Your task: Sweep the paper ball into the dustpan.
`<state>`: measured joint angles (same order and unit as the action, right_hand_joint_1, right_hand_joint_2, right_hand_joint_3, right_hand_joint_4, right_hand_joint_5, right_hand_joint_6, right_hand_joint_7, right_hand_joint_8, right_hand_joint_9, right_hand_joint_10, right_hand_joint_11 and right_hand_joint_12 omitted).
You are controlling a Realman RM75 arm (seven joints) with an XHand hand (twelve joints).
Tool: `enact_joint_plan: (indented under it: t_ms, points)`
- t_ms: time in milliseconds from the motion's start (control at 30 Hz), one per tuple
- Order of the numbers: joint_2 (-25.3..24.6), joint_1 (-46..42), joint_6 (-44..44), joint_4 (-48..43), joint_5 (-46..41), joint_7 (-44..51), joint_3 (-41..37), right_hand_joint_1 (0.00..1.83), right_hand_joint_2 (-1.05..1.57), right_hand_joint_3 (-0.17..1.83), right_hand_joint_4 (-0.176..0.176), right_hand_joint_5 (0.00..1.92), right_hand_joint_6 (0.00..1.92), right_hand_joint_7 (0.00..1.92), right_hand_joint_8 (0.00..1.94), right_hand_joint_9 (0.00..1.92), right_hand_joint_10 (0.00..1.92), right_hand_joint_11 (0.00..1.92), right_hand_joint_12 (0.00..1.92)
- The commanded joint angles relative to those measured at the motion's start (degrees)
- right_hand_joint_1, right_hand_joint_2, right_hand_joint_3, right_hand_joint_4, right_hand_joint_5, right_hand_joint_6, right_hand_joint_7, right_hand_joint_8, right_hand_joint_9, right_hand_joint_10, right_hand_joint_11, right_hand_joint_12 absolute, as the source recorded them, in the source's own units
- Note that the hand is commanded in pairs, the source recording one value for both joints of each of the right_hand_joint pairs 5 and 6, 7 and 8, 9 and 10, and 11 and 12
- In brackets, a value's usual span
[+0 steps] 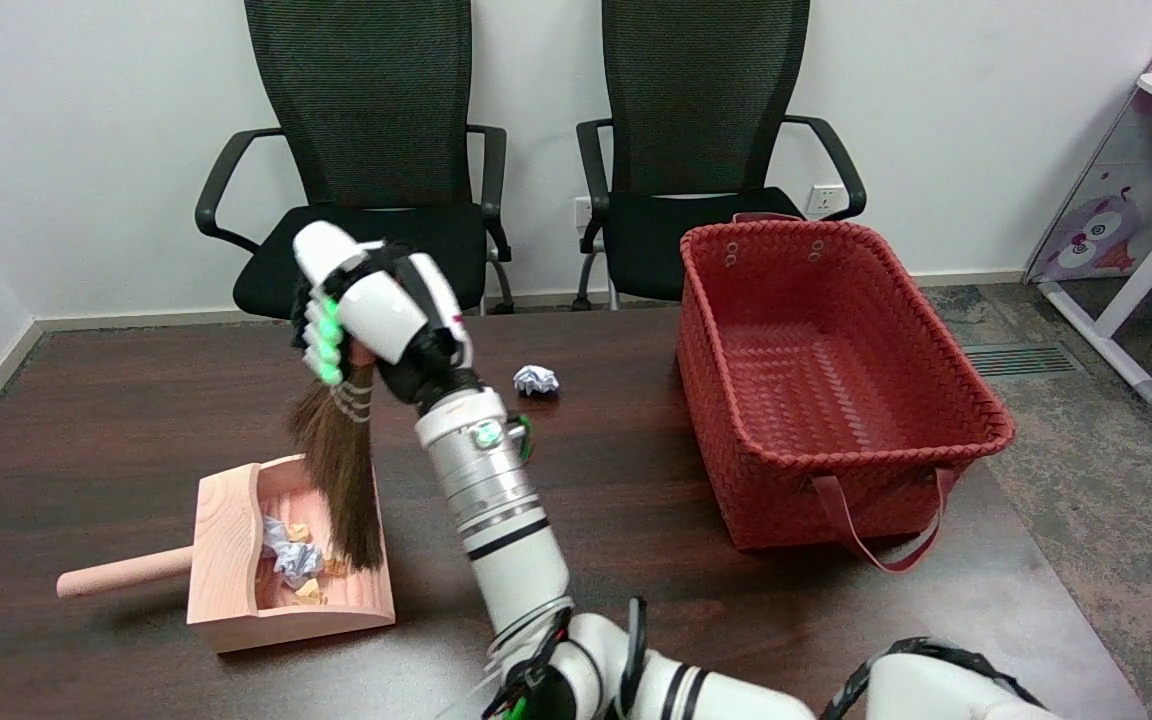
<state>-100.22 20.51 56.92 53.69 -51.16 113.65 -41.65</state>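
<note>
Crumpled white paper ball (536, 380), small and irregular with bluish-grey creases and no evident long axis, lies on the dark brown wooden table (116, 430). It sits behind and to the right of the pale wooden dustpan (236, 560), well apart from it, between the dustpan and the red woven plastic basket (836, 380).

The dustpan is a shallow box with raised side walls; its round peg handle (121, 572) points left, and its open mouth faces right. Its long axis runs left to right across the table. Inside it lie crumpled pale paper scraps (288, 552) and some small tan pieces.

The black-and-white right hand (376, 315) hangs above the dustpan, fingers wrapped around the top of a small brown bristle hand broom (344, 470). The broom hangs nearly upright, its bristle tips down in the dustpan just beside the scraps.

The basket, with a dangling strap handle at its front, stands right of the dustpan. Two black mesh office chairs (366, 150) stand beyond the table, behind the dustpan.
</note>
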Motion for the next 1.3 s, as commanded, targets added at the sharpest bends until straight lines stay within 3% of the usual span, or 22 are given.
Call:
enact_joint_plan:
  t_ms: [33,467,633,733,1000,1133,1300]
  points:
    - [17.1,0.0,-1.7,19.0,-10.7,-2.3,1.7,0.70,1.57,1.62,0.064,1.92,1.92,1.92,1.92,1.92,1.92,1.92,1.92]
    - [33.5,1.4,-13.0,29.9,-19.3,-2.2,1.4,0.74,1.57,1.52,0.069,1.92,1.92,1.92,1.92,1.92,1.92,1.92,1.92]
    - [37.0,3.4,-17.7,31.6,-21.4,-1.9,0.0,0.75,1.57,1.50,0.068,1.92,1.92,1.92,1.92,1.92,1.92,1.92,1.92]
    - [38.0,6.9,-25.9,31.7,-21.1,-1.9,-2.2,0.76,1.57,1.48,0.068,1.92,1.92,1.92,1.92,1.92,1.92,1.92,1.92]
    - [37.5,23.1,-40.2,19.7,-20.2,-2.3,2.0,0.78,1.57,1.47,0.056,1.92,1.92,1.92,1.92,1.92,1.92,1.92,1.92]
    - [35.8,30.9,-40.9,9.3,-20.4,-3.3,8.1,0.81,1.51,1.64,0.026,1.92,1.92,1.92,1.92,1.92,1.92,1.92,1.92]
    - [33.3,35.9,-39.6,-0.9,-20.2,-4.1,13.0,0.86,1.43,1.53,0.012,1.92,1.92,1.92,1.92,1.92,1.92,1.92,1.92]
